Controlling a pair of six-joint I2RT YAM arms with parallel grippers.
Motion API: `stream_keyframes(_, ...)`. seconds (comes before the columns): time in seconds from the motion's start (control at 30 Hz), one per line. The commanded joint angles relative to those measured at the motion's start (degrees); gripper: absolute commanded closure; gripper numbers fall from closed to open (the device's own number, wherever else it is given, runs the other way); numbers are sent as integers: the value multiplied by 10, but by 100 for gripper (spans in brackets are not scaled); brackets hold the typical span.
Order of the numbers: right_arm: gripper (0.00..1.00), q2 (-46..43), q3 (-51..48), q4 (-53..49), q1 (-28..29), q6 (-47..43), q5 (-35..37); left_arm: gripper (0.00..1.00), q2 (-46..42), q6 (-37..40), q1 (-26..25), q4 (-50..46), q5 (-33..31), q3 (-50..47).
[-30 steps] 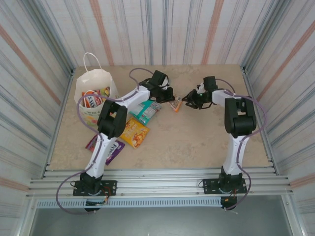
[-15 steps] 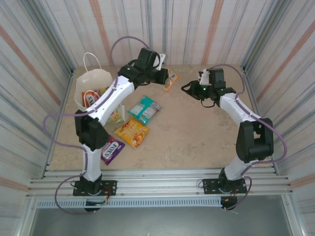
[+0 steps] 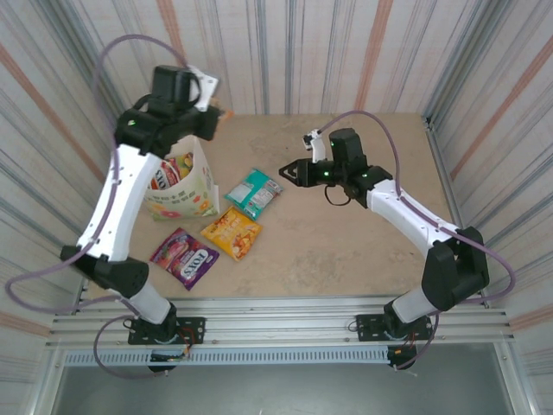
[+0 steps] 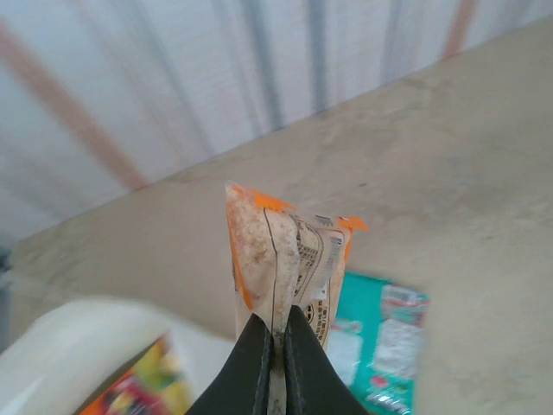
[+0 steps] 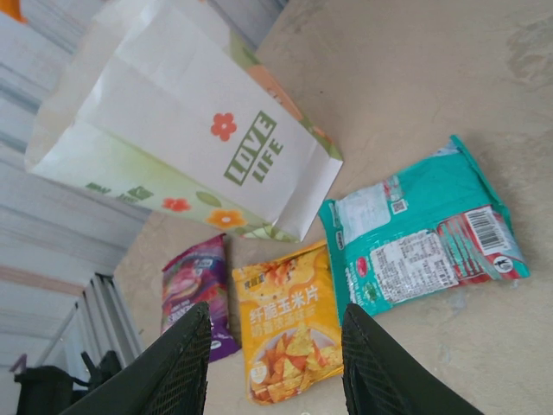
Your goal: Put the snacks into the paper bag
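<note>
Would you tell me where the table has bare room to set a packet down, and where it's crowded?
Bare: the table's right half, from the teal packet and yellow-orange packet across to the right wall, and the far strip along the back wall. Crowded: the left side, where the paper bag, those two and the purple packet sit close together.

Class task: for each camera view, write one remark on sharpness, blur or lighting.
Top external: even, soft light, no harsh shadows, paper bag and yellow packet crisp. Left wrist: the orange packet is fairly sharp, while the bag's rim and the teal packet behind it are blurred. Right wrist: the bag's green lettering reads clearly; the camera's own dark fingers look soft.
</note>
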Motion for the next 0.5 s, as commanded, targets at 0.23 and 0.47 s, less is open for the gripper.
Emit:
stream_keyframes(0.23, 58, -7, -7, -6, 28, -22, 9, 100, -75, 4, 146, -65, -38, -90)
stream_keyframes(0.47, 58, -4, -1, -13, 31, -21, 6, 91, -48, 1, 156, -56, -36, -123)
